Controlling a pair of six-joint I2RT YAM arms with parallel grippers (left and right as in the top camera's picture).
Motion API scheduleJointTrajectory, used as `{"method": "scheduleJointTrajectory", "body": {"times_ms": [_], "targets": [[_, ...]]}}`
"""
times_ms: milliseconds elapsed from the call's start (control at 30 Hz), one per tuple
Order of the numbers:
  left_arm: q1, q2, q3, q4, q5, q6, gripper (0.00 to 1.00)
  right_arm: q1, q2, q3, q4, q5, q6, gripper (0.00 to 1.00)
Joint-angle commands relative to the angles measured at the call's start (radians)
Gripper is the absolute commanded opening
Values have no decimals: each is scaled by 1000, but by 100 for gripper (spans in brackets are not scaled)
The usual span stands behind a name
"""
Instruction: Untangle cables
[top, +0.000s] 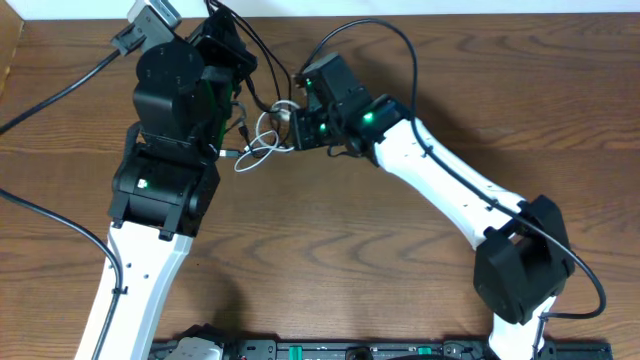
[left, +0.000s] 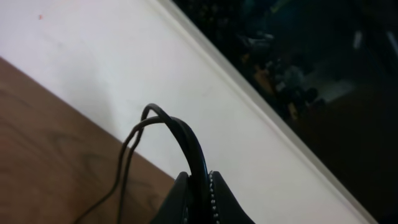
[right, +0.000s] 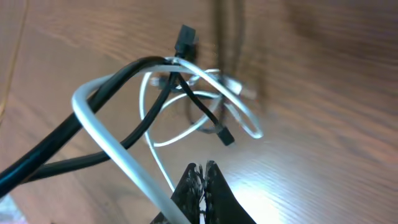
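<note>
A white cable (top: 262, 145) and a thin black cable (top: 262, 70) form a small tangle above the wooden table between the two arms. My left gripper (top: 228, 40) points toward the table's far edge. In the left wrist view its jaws (left: 202, 182) are shut on a loop of the black cable (left: 168, 121). My right gripper (top: 292, 118) sits at the right side of the tangle. In the right wrist view its jaws (right: 203, 171) are shut, with the white cable (right: 106, 134) running into them. The black cable (right: 93, 106) crosses the white one, and small black plug ends (right: 185, 40) hang loose.
Thicker black arm wires (top: 60, 90) (top: 400, 40) run over the table at the far left and arc over the right arm. The table's far edge meets a white wall (left: 124, 56). A black rail (top: 350, 350) lies along the near edge.
</note>
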Motion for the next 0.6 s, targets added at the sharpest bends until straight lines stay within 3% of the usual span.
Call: {"method": "scheduleJointTrajectory", "body": {"times_ms": [0, 200, 367, 567], "targets": [[52, -11, 10, -47, -13, -5, 8, -119, -99, 8, -83, 131, -13, 1], [135, -56, 10, -58, -13, 16, 8, -417, -235, 8, -303, 322, -14, 1], [214, -93, 10, -59, -13, 36, 7, -622, -225, 8, -428, 480, -8, 1], [290, -117, 10, -63, -7, 36, 7, -809, -193, 8, -412, 424, -47, 1]]}}
